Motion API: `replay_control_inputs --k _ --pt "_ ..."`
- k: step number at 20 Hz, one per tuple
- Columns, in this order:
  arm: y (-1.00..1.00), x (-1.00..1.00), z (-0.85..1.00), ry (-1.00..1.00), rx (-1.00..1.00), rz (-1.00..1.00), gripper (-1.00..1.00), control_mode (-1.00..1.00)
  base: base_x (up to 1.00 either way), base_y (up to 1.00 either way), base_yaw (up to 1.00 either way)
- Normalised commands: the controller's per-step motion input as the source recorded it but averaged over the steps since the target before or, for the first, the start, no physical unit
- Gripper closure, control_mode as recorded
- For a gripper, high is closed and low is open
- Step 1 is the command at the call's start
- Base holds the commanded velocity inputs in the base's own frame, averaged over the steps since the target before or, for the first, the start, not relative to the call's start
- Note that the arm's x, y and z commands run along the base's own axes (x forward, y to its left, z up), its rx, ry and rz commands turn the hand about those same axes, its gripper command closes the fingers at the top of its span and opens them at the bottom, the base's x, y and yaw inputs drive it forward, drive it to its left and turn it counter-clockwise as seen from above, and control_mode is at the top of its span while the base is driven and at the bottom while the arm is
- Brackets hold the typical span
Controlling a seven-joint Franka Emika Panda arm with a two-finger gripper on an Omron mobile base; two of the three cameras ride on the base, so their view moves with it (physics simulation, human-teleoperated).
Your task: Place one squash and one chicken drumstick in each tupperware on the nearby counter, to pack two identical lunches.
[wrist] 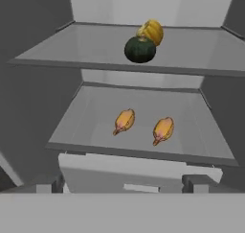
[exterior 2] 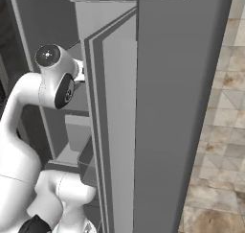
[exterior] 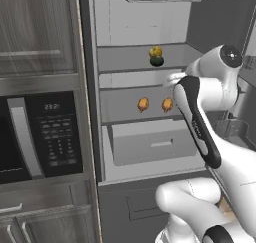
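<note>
The fridge stands open in front of me. On its upper shelf (wrist: 72,50) a dark green squash (wrist: 140,50) sits against a yellow-orange squash (wrist: 151,31); both also appear in the left base view, green squash (exterior: 157,61) and yellow squash (exterior: 155,51). Two orange-brown chicken drumsticks (wrist: 124,121) (wrist: 163,130) lie side by side on the shelf below, seen again as the left drumstick (exterior: 143,104) and the right drumstick (exterior: 167,104). My gripper (wrist: 124,184) is open and empty, hovering outside the fridge in front of the upper shelf. The tupperware and the counter are out of view.
A grey drawer (exterior: 150,142) sits under the drumstick shelf. A black microwave (exterior: 40,137) is built in left of the fridge, under a wooden cabinet (exterior: 35,27). The open fridge door (exterior 2: 182,107) stands close on my right, beside a tiled floor (exterior 2: 225,131).
</note>
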Motion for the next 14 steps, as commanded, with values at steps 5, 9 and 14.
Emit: replay_control_inputs --k 5,9,14 --pt "-0.06 0.42 0.05 0.0 0.0 -0.01 -1.0 -1.0 0.0 0.0 0.0" --pt "0.0 0.37 0.13 0.0 0.0 0.0 -1.0 -1.0 0.0 0.0 0.0" --pt "0.0 0.38 0.09 0.0 0.0 -0.01 -1.0 -1.0 0.0 0.0 0.0"
